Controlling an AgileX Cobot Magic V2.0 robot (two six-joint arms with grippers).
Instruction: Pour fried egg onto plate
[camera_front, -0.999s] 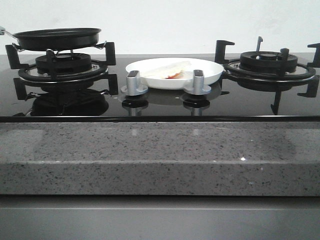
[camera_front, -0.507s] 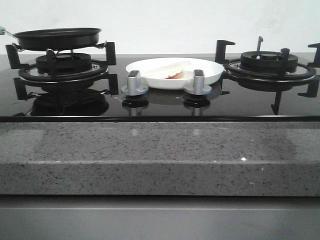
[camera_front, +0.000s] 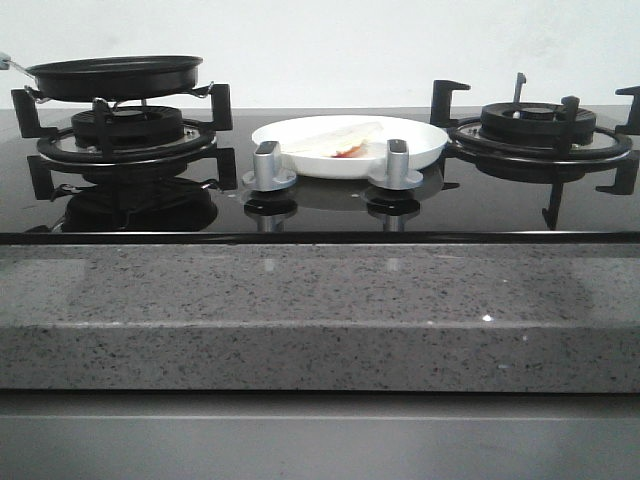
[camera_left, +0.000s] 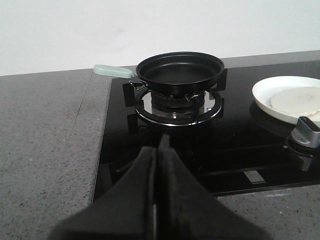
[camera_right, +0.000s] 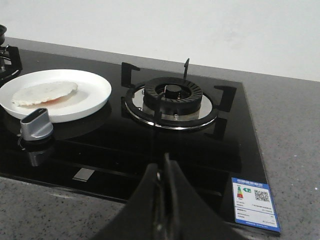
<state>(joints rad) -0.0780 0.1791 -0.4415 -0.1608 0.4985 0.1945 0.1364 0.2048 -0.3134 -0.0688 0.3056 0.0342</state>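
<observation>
Resting in the plate (camera_front: 420, 150) at the middle of the black hob (camera_front: 320, 210), the fried egg (camera_front: 335, 140) lies flat with its orange yolk patch toward the near side. Left of the plate, the black frying pan (camera_front: 115, 75) sits on the left burner (camera_front: 125, 130). Both the left gripper (camera_left: 159, 150) and right gripper (camera_right: 162, 172) have their fingers pressed together, holding nothing, held back from the hob and the grey bench (camera_front: 320, 310).

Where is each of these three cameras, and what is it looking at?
Front view: low before the counter, facing the stove; no robot part shows.
Left wrist view: on the left arm, facing the frying pan; shut left gripper shows.
Right wrist view: on the right arm, facing the empty burner; shut right gripper shows.
All share the plate holding the fried egg.
</observation>
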